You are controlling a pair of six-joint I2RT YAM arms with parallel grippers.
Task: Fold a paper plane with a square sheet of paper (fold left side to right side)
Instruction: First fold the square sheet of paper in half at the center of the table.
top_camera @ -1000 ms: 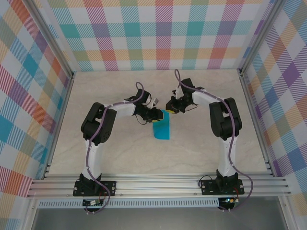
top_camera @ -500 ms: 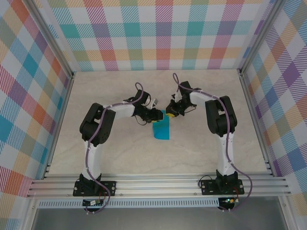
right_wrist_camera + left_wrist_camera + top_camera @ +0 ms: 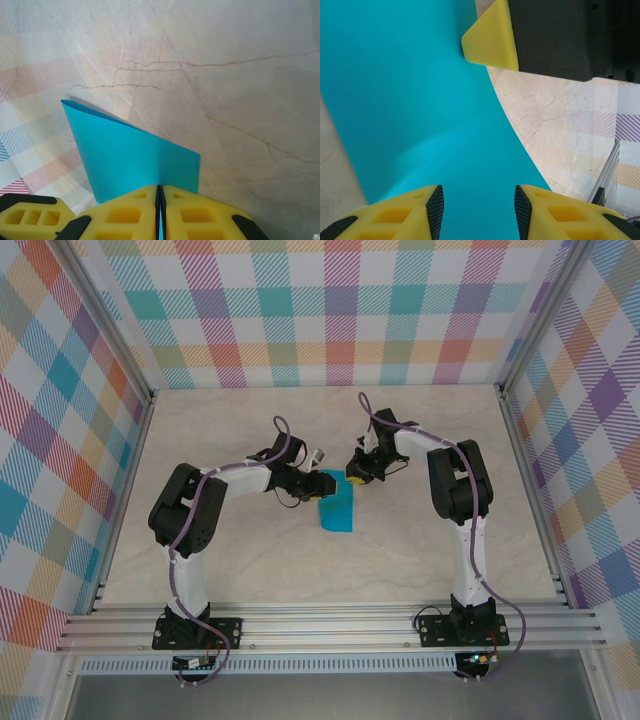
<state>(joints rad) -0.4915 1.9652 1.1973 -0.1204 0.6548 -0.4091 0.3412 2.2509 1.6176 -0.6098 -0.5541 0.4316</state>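
Left end effector (image 3: 479,202) has opened wider over the folded cyan sheet (image 3: 415,95).

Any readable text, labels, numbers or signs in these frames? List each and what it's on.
No readable text.
The square sheet of paper: plain cyan, no marks.
Left tool and right tool: yellow fingers, no lettering.
Checked walls: pattern only.
Small parts at the arm bases: too small to read, if they carry any marking.
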